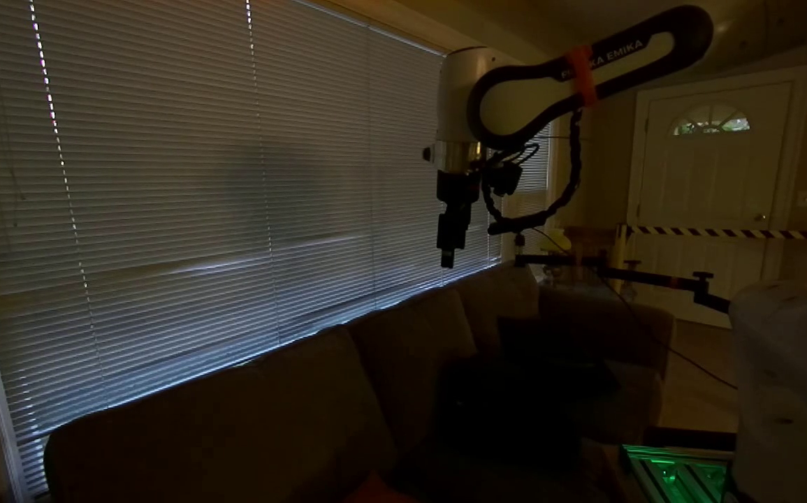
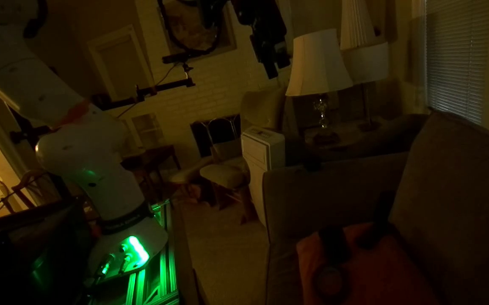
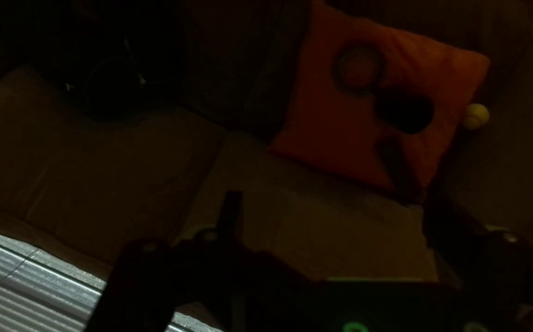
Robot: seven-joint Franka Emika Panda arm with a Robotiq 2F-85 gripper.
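My gripper [image 3: 333, 219] is open and empty in the wrist view, its dark fingers wide apart above the sofa seat. It hangs pointing down in both exterior views, high above the sofa [image 1: 448, 257] and near the top of the picture [image 2: 279, 68] in the second. An orange pillow [image 3: 328, 120] lies on the sofa ahead of the fingers; it also shows in an exterior view [image 2: 379, 275]. On the pillow are a dark ring [image 3: 338, 69], a black rounded object [image 3: 407, 110] and a dark strip [image 3: 398, 166]. A yellowish ball [image 3: 477, 116] sits beside the pillow's edge. The light is very dim.
The brown sofa [image 1: 200, 426] stands along a window with blinds [image 1: 165, 175]. A black, unclear heap [image 1: 515, 405] lies on its seat. A camera bracket [image 1: 662, 278] juts out near the arm. A white appliance [image 2: 265, 148] and lamps [image 2: 320, 63] stand beyond the sofa's armrest.
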